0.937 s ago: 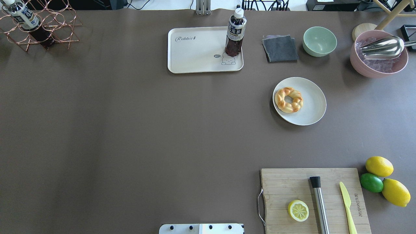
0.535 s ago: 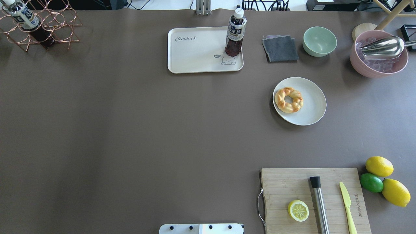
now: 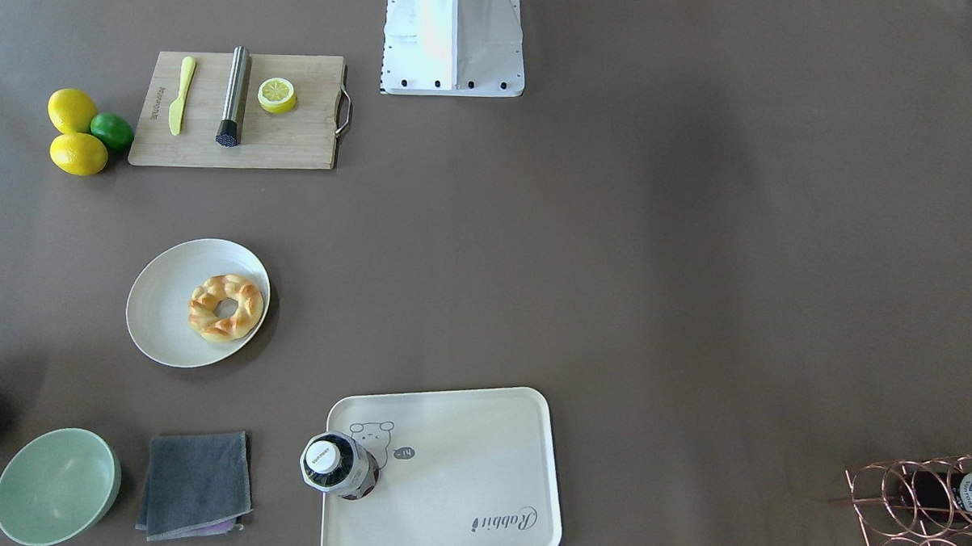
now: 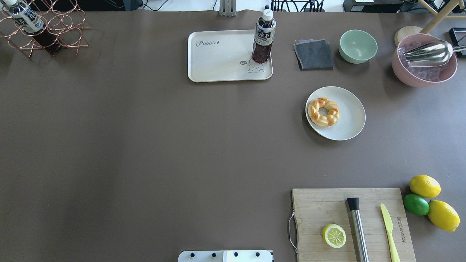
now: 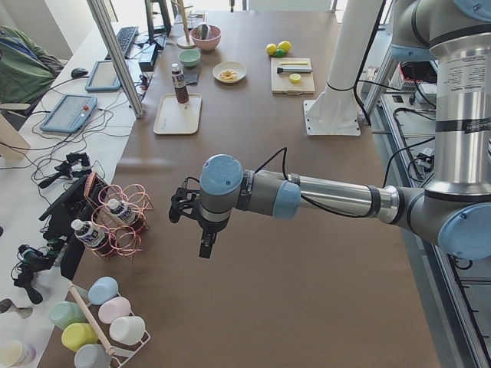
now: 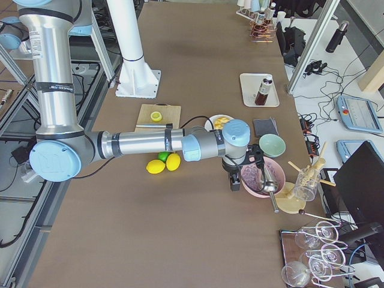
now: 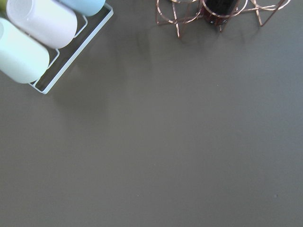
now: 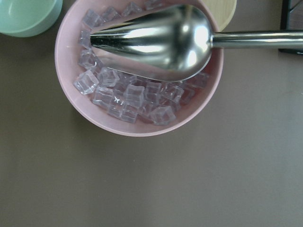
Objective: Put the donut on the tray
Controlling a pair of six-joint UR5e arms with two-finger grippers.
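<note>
My right gripper (image 6: 233, 179) hangs at the right end of the table (image 4: 145, 153), by the ice bowl (image 8: 137, 118). From the side view I can't tell whether its jaws are apart or together. The same goes for the left gripper (image 5: 205, 244), which hovers over bare table near the wire rack (image 5: 123, 222) at the left end. Neither shows anything in it. The donut (image 4: 323, 112) lies on the left part of the plate (image 4: 355, 125), right of centre. The tray (image 4: 218, 62) sits well apart from it at the far edge, with a bottle (image 4: 263, 40) standing on its right side. So nothing is done yet: reach, grasp, carry and release all remain, and I judge the right arm the closer one.
</note>
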